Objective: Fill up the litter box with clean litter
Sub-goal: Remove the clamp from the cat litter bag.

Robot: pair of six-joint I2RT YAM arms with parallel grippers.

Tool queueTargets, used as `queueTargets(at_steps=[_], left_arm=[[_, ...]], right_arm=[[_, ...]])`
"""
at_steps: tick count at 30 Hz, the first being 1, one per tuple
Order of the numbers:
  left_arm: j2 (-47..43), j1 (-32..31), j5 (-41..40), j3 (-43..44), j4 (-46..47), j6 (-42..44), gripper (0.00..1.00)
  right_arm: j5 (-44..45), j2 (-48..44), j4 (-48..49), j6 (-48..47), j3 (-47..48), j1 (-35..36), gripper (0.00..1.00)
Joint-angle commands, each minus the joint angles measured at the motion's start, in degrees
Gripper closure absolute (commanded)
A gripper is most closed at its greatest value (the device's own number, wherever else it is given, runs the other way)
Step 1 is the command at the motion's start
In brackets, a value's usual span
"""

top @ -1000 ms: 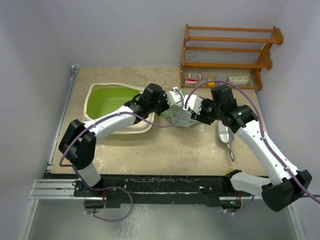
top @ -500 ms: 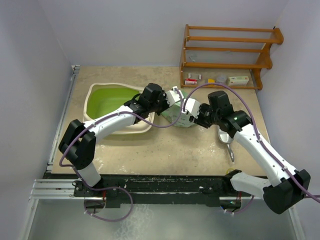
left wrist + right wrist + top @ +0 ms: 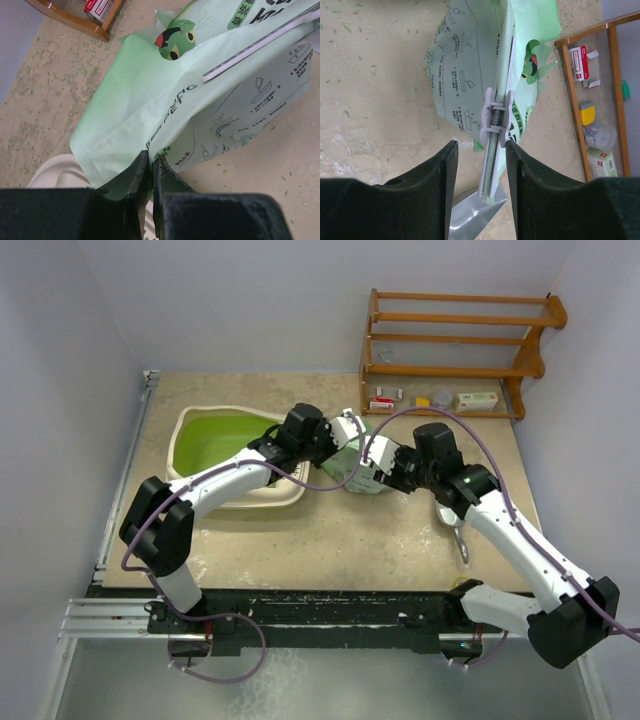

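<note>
- Pinching an edge of the bag, the left claw is clenched on the thin plastic, near the litter box.
- The right claw stands released, its fingers either side of the clip that seals the bag.
- The litter box sits at the left of the tabletop, its green inside bare; no litter shows.
- Unclipping and pouring both look yet to do.
</note>
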Motion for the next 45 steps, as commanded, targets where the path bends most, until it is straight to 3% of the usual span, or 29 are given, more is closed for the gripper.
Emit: queueTargets(at_steps=[1,29,31,39,45], left_arm=[[-0.01,0.54,2.57,3.2,2.55,-2.15,0.97],[-0.07,1.05,3.96,3.68,1.75,-2.45,0.97],[0.02,1.03,3.98,3.78,1.66,-2.36,0.97],[-0.05,1.03,4.1,3.74,1.56,-2.44,0.97],[-0.04,1.05,3.95,3.78,1.52,-2.61,0.97]], right_arm=[[0.77,0.74,4.04,-0.81,0.13,0.64,0.54],[2.26,4.88,10.46,0.06,0.16,1.53,0.58],[2.64,4.83,10.99,0.26,-0.06,1.62,0.62],[4.15,4.98,11.44,0.68,0.7,1.63,0.98],[4.64,3.73,10.69,2.2,1.0,1.63,1.0]])
